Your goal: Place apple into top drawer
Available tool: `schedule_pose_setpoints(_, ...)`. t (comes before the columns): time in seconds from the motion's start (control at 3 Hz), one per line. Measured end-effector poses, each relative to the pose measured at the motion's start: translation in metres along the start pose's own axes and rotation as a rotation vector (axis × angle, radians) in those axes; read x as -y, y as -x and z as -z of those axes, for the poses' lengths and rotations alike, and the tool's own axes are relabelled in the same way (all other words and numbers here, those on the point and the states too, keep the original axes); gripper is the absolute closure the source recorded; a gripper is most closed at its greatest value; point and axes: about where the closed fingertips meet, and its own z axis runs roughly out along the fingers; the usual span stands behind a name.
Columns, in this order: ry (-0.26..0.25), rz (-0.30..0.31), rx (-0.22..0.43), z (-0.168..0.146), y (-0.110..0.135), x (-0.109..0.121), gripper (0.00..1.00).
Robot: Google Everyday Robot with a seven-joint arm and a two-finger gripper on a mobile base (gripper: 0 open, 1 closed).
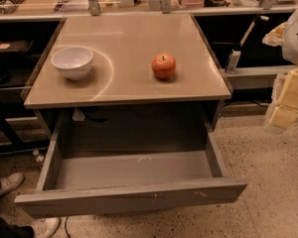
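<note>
The apple (163, 66) is small, round and red-orange with a yellowish patch by its stem. It sits on the beige countertop (134, 38), right of centre. The top drawer (134, 170) is pulled out below the counter's front edge; its flat grey bottom holds nothing, and its long scuffed front panel (131, 197) faces me. My gripper (289, 100) shows as pale yellow parts at the right edge of the view, off the counter's right side, well apart from the apple and above the floor.
A white bowl (72, 61) stands on the left of the countertop. Dark shelving flanks the cabinet on both sides. A white bottle-like object (233, 59) stands on the right shelf. A person's shoes (10, 182) are at the lower left on the speckled floor.
</note>
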Motion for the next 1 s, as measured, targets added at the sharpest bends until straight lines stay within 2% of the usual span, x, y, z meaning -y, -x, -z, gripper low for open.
schedule_pose_setpoints(0.33, -0.011, -0.004, 0.004, 0.001, 0.005, 0.005, 0.0)
schedule_pose_setpoints(0.67, -0.005, -0.007, 0.007, -0.009, 0.021, 0.03, 0.0)
schedule_pose_setpoints(1.0, 0.001, -0.019, 0.002, -0.027, 0.038, 0.064, 0.0)
